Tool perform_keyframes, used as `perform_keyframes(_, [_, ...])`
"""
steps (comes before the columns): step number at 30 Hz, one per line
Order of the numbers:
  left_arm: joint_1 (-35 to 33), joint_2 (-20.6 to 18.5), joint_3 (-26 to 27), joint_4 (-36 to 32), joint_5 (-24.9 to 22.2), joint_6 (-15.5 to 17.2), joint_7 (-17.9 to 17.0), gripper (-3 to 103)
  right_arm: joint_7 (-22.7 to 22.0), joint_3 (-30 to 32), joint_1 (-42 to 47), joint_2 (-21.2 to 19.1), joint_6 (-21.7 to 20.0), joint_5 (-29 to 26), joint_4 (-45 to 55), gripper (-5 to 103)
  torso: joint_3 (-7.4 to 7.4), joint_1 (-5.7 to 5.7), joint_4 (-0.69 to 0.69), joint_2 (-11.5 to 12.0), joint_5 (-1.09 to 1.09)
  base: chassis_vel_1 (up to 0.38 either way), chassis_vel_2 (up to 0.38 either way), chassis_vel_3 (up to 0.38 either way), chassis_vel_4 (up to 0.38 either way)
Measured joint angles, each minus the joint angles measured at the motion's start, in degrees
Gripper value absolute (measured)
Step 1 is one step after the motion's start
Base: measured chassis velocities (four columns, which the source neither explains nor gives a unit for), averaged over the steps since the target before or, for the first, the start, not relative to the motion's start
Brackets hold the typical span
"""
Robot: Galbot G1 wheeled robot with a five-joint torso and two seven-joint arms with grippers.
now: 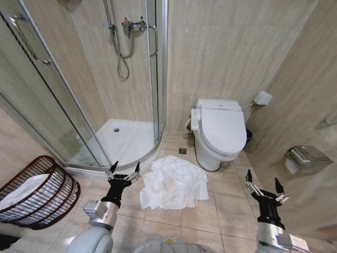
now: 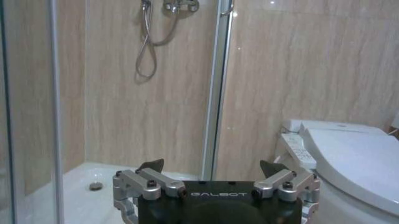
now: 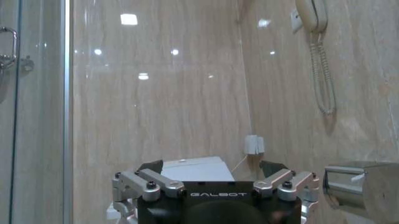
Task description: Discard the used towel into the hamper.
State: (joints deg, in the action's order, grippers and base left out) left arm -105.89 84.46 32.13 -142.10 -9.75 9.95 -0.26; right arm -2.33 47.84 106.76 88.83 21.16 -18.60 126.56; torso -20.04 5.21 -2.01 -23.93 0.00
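Note:
A crumpled white towel (image 1: 174, 183) lies on the tiled floor in front of the toilet. The hamper (image 1: 37, 192), a dark reddish-brown ribbed basket, leans at the left with white cloth inside it. My left gripper (image 1: 125, 168) hangs open just left of the towel, nothing between its fingers; the left wrist view shows the same open gripper (image 2: 212, 165) facing the shower wall. My right gripper (image 1: 263, 180) is open and empty at the right, well clear of the towel; in the right wrist view this gripper (image 3: 212, 165) points at the back wall.
A white toilet (image 1: 218, 132) stands behind the towel. The glass shower enclosure (image 1: 95, 100) with its raised tray (image 1: 124, 142) fills the back left. A paper holder (image 1: 305, 158) is on the right wall. Tiled floor lies between hamper and towel.

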Motion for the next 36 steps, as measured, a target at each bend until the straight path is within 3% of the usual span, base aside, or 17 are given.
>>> perform_keyframes(36, [0.0, 0.0, 0.0, 0.0, 0.0, 0.0, 0.0, 100, 1.61, 0.0, 1.33, 0.05, 1.54, -2.02, -0.72, 100, 5.38, -2.94, 0.0, 8.31, 0.0, 0.0, 0.0, 0.0, 0.0])
